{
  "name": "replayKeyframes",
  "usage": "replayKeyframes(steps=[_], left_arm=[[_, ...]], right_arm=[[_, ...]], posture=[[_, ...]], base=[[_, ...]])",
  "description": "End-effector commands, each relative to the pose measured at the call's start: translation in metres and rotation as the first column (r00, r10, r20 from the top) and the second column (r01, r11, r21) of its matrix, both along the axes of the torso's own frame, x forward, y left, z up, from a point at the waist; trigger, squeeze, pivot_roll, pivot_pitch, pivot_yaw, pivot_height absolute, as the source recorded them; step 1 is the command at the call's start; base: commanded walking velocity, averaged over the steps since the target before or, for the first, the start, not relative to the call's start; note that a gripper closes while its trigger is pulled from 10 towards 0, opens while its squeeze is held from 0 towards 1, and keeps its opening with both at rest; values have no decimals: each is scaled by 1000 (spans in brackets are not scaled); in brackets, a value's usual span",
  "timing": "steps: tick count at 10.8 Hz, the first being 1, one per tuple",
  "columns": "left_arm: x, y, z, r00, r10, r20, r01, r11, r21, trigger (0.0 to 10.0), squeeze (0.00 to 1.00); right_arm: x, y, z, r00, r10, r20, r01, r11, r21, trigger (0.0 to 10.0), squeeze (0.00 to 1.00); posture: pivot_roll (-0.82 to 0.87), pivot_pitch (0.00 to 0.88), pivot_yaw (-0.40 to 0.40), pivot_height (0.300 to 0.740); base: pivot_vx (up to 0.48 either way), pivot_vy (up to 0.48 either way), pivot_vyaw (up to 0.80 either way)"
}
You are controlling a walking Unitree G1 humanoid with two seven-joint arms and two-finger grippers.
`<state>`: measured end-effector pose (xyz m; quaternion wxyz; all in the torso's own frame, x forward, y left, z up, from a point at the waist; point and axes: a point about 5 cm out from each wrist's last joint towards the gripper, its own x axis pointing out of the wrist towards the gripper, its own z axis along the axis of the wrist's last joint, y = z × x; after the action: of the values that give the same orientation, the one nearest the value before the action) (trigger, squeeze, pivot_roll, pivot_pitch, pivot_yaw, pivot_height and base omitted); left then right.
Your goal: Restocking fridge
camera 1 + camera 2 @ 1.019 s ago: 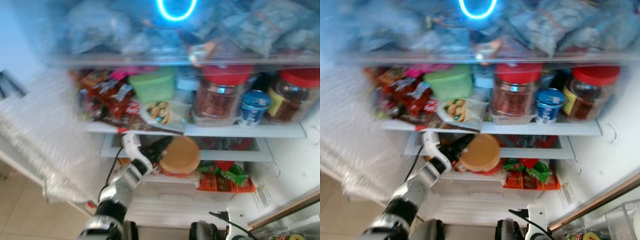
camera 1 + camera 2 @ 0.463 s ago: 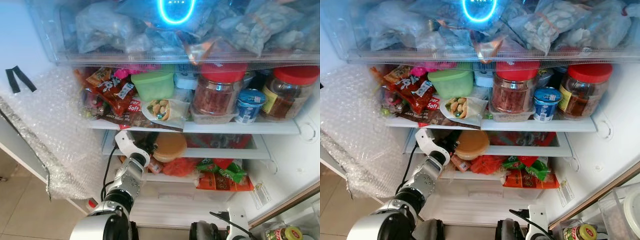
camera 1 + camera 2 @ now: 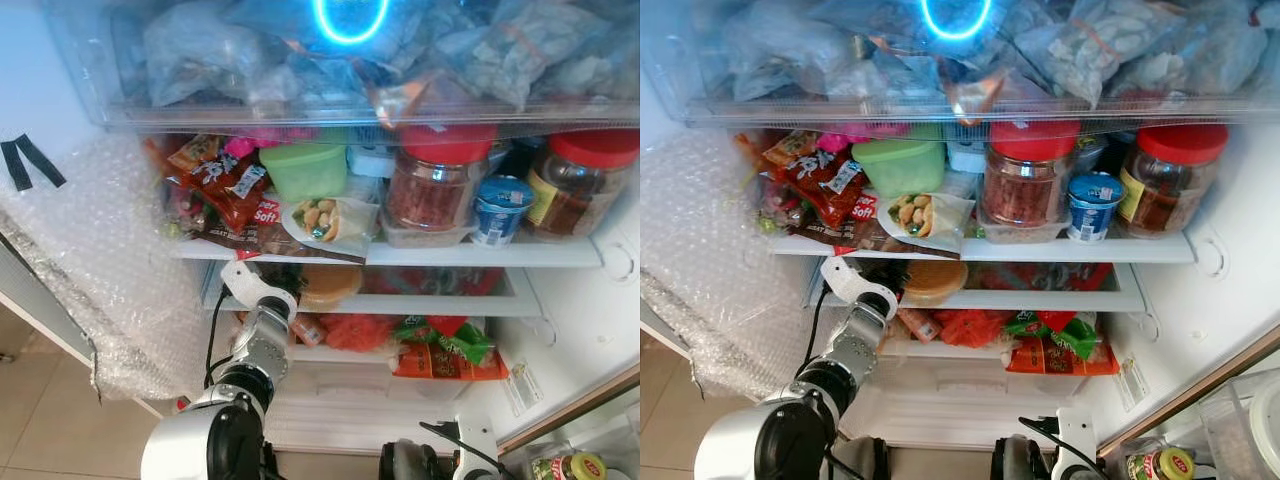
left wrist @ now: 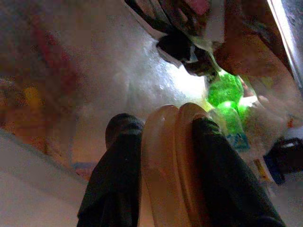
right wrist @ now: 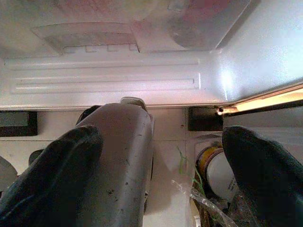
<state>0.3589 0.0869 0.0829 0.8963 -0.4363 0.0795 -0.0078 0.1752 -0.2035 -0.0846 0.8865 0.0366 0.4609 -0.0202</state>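
1. I am seeing the left gripper [image 4: 163, 137] reaching into the fridge's second shelf [image 3: 440, 303], its two black fingers [image 4: 118, 179] clamped on the edge of a tan round container [image 3: 325, 285].
2. In the head view the container is sitting under the upper shelf [image 3: 480, 258], just at 3 o'clock of the white wrist [image 3: 252, 283], mostly tucked inside the shelf space.
3. At 5 o'clock of the container, red bags [image 3: 355, 330] and a green-and-orange packet [image 3: 445, 350] are lying on the lower level.
4. On the upper shelf I am reading a green tub [image 3: 305, 170], a flat brown packet of wraps, a red-lidded jar [image 3: 435, 190], a blue-and-white cup [image 3: 498, 210] and a second red-lidded jar [image 3: 580, 190].
5. Bubble wrap [image 3: 110, 270] is hanging at 9 o'clock of the arm.
6. The right gripper [image 5: 161, 165] is hanging low, fingers spread apart, nothing between them; a small yellow-lidded jar [image 5: 218, 172] is showing beyond it.
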Motion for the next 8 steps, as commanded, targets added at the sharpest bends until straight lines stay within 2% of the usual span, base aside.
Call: replayKeyframes(steps=[1, 4, 8], left_arm=[[6, -1, 11, 1000, 14, 28, -14, 1000, 2, 10000, 1000], [8, -3, 13, 999, -11, 46, 11, 1000, -17, 10000, 1000], [4, 4, 9, 997, -32, 76, 32, 999, 9, 10000, 1000]], right_arm=[[-19, 6, -10, 997, -12, -74, 14, 1000, 25, 10000, 0], [-17, 8, -9, 997, -15, -71, 17, 999, 30, 10000, 0], [-17, 10, -10, 997, -17, -70, 20, 999, 35, 10000, 0]], posture=[[-77, 83, 56, 637], [-68, 80, 61, 637], [-51, 78, 65, 637]], base=[[0, 0, 0], [0, 0, 0], [0, 0, 0]])
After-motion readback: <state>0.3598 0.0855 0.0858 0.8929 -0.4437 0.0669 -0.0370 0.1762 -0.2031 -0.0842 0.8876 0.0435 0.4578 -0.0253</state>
